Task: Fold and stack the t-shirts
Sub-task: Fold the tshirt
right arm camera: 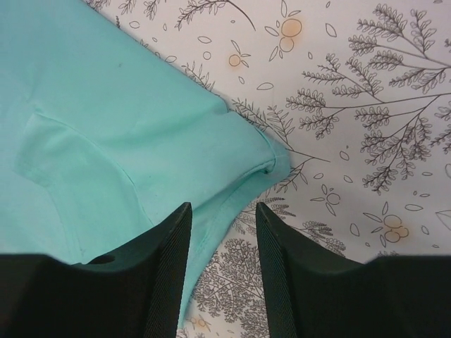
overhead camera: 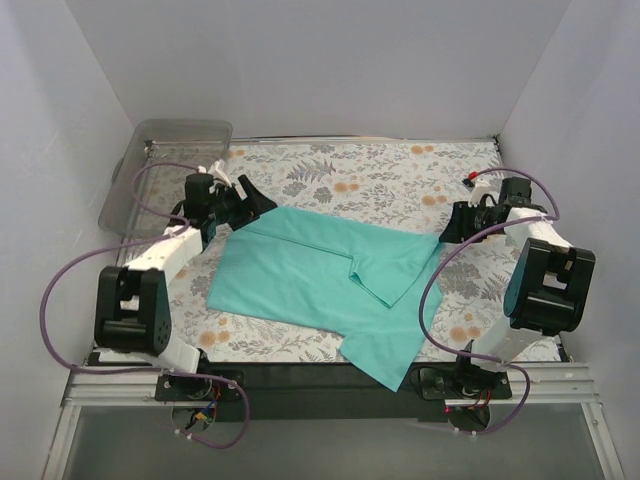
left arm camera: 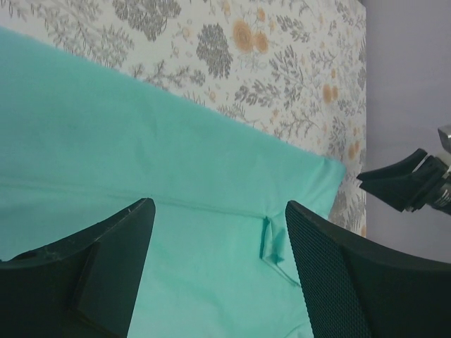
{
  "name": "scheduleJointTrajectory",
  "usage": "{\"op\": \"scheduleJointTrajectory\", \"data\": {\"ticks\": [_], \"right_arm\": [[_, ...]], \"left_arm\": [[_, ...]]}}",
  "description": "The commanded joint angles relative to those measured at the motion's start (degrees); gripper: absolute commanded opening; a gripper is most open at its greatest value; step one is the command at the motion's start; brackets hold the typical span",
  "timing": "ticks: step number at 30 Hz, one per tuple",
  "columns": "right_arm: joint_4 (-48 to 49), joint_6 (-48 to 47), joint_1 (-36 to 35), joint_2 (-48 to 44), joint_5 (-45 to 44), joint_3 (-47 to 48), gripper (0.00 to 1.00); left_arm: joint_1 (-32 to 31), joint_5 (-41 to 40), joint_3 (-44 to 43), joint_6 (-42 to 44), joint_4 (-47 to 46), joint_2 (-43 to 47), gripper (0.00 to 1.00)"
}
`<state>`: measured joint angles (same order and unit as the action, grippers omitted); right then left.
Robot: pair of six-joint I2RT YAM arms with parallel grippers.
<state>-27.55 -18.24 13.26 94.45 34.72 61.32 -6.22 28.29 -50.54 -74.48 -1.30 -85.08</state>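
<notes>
We see the teal t-shirt (overhead camera: 320,280) lying mostly flat on the floral desk (overhead camera: 380,175). One flap is folded over mid-right and one corner hangs off the near edge. Left fingers (left arm camera: 106,260) are wide apart at its far-left corner, nothing between them. Right fingers (right arm camera: 155,274) are partly open, straddling the right-side hem, no fabric pinched. Clear bin (overhead camera: 165,165) sits far left.

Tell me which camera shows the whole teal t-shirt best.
The top external view: it alone shows the whole teal t-shirt, spread on the floral table with one part folded over. The left wrist view shows only a stretch of fabric with one edge; the right wrist view shows only a hemmed corner.
</notes>
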Motion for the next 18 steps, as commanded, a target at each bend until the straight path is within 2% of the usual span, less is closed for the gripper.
{"op": "scheduleJointTrajectory", "data": {"ticks": [1,10,18], "right_arm": [[5.3,6.1,1.2,1.7,3.4,-1.7,0.41],[7.7,10.2,2.4,6.2,9.5,-1.5,0.39],[9.0,13.2,2.6,8.6,11.7,-0.9,0.38]], "left_arm": [[-1.1,-0.6,-8.2,-1.0,-1.4,-7.5,0.69],[-2.4,-6.5,-20.4,-0.7,-0.2,-20.6,0.68],[-2.4,-10.7,-22.6,0.9,0.9,-26.4,0.67]]}}
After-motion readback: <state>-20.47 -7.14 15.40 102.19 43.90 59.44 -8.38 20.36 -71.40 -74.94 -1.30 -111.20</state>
